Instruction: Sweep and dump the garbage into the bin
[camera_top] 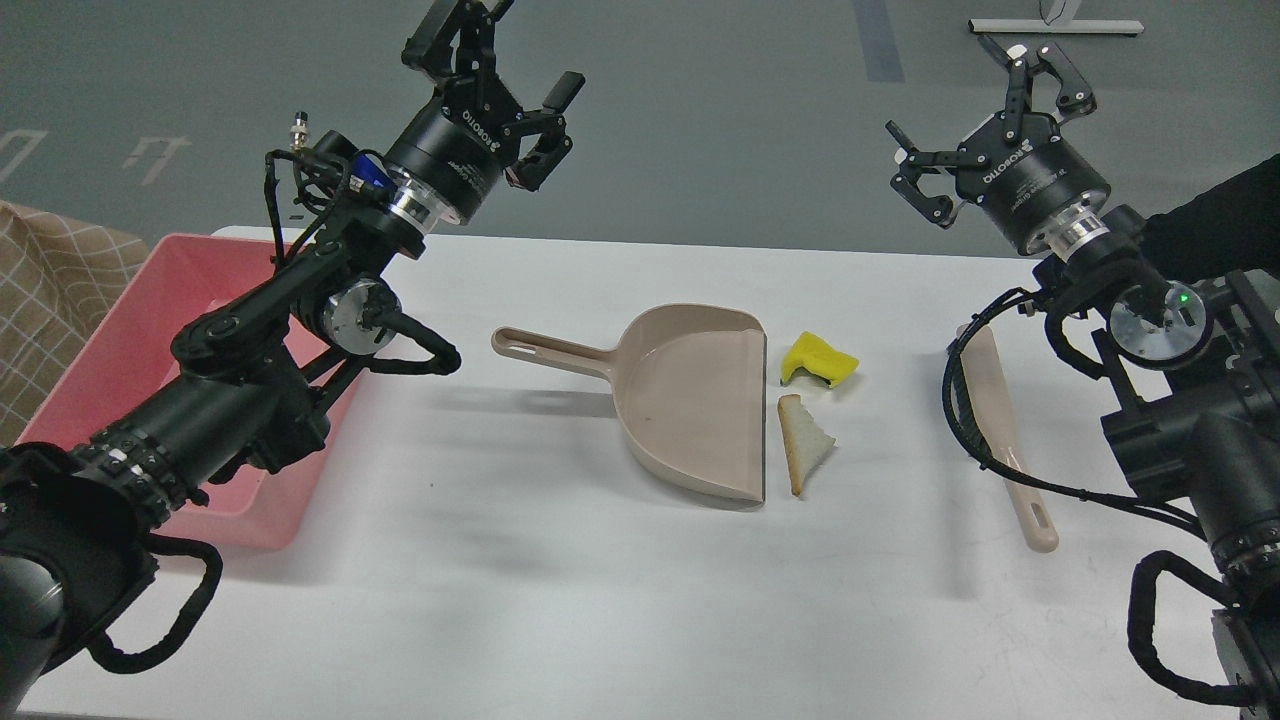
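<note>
Grey floor with faint painted markings stretches behind a white worktop where a sweeping job sits laid out. At centre lies a beige dustpan, its handle pointing left and its flat open edge facing right. Just beside that edge rest the two scraps of garbage: a triangular bread slice with brown crust, lying almost against the pan's lip, and a lumpy yellow piece a little farther back, near the pan's upper right corner. Neither scrap is inside the pan.

On the left end of the worktop sits the pink bin, well apart from the scraps and partly hidden behind the left arm; what can be seen of its inside shows only pink floor. A checked beige cloth shows at the far left edge, beyond the bin.

To the right of the scraps a beige brush handle lies lengthwise on the worktop, its upper end passing behind the right arm's cables; the head of the brush is partly hidden.

Both arms are raised above the worktop's far edge. The left tool hangs over the floor behind the bin's side, fingers spread, holding nothing. The right tool is likewise lifted clear, fingers spread wide and empty, above and behind the brush handle.
</note>
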Available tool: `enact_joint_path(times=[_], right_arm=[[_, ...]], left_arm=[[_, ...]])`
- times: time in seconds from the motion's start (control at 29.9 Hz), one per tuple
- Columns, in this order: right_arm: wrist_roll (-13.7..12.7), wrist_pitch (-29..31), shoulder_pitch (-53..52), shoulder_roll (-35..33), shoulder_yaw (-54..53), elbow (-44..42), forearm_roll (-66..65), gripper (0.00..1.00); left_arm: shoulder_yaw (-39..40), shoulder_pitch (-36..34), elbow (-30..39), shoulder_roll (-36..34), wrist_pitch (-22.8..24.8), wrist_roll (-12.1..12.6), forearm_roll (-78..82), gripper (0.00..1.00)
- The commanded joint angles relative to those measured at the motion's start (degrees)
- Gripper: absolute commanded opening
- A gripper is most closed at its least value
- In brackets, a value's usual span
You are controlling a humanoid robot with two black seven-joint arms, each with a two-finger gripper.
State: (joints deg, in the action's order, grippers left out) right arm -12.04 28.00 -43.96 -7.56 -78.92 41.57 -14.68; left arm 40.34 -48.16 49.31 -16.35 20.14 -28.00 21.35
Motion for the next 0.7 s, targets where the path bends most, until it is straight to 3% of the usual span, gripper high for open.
enact_joint_path(times=[0.0,0.67], right_arm=[[0.0,0.0,0.0,0.0,0.0,0.0,0.0,1.00],[0.0,0.0,0.0,0.0,0.0,0.1,0.0,1.00]], left_arm=[[0.0,0.0,0.0,0.0,0.0,0.0,-0.1,0.98],[-0.1,0.0,0.0,0.0,0.2,0.0,-0.1,0.98]])
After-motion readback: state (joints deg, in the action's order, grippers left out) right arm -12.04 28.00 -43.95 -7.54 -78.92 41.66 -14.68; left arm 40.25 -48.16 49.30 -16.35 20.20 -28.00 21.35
